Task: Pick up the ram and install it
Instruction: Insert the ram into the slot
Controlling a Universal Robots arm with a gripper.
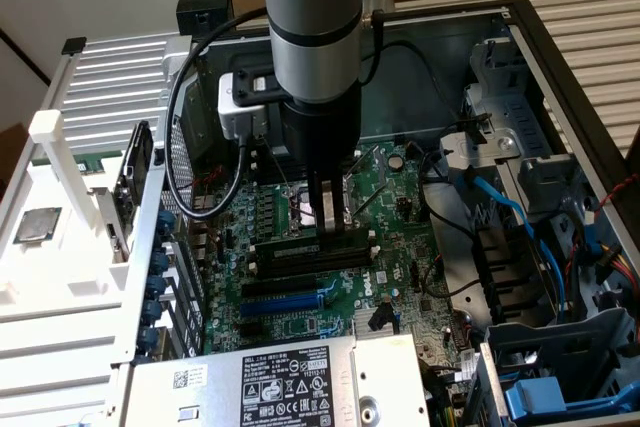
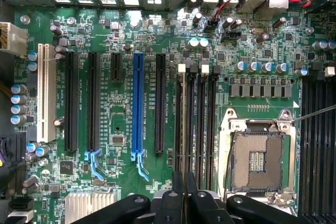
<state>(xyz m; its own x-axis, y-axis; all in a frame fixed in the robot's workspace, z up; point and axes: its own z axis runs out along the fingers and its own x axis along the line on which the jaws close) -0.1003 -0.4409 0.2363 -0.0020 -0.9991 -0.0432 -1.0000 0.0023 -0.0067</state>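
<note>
The gripper (image 1: pixel 331 227) is reaching down into the open computer case (image 1: pixel 560 57). Its two fingers are standing almost together, and they seem to be pinching the upper edge of the ram (image 1: pixel 305 249) near its middle. The ram is standing on its long edge in the row of memory slots (image 2: pixel 202 129), just beside the empty processor socket (image 2: pixel 258 161). I cannot tell whether it is sitting fully down in its slot.

I am judging the ram to be light, thin and stiff, but also fragile. The flat board is likely bending or cracking under a sideways force, and the chips and the contact edge are not tolerating rough touch. The best place for holding is the bare upper edge at the middle, so that the stick is hanging level and is not tilting toward one end.

Counting from both views, I am seeing:
- one ram and one gripper
- four memory slots beside the socket, and more at its far side
- one blue expansion slot (image 2: pixel 138 103), one white (image 2: pixel 46 93) and four black ones on the motherboard (image 2: pixel 121 114)
- one small square silver chip (image 1: pixel 35 225), lying well apart on the pale tray at the exterior view's left
</note>
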